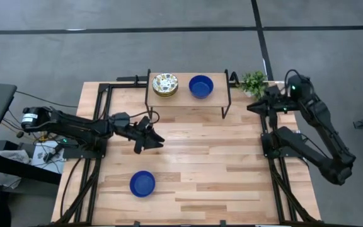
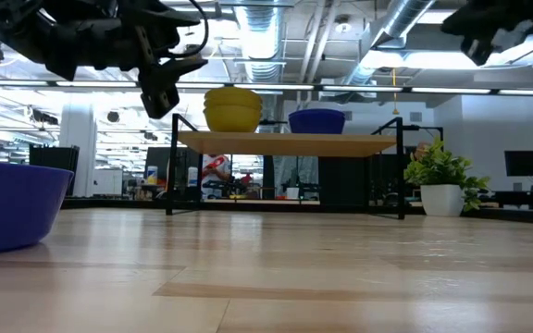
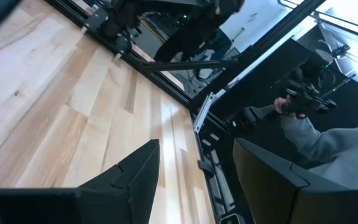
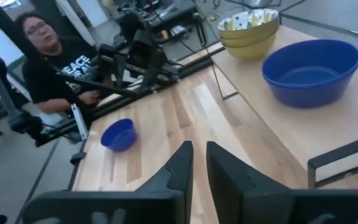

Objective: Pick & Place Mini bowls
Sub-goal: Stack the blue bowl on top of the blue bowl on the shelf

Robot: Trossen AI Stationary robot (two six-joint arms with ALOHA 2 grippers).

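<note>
Two mini bowls stand side by side on the wooden shelf at the table's far edge. One is the top of a stack of cream patterned bowls with yellow outsides. The other is a blue bowl to its right. Another blue bowl rests on its base on the table, near-left. My left gripper hovers open above the table's left-middle, pointing level, nothing between its fingers. My right gripper hangs high by the table's far right edge, its fingers a narrow gap apart and empty.
A small potted plant stands at the far right corner, close to my right arm. Black frame rails run along the table's left and right sides. A person in a dark shirt sits beyond the left edge.
</note>
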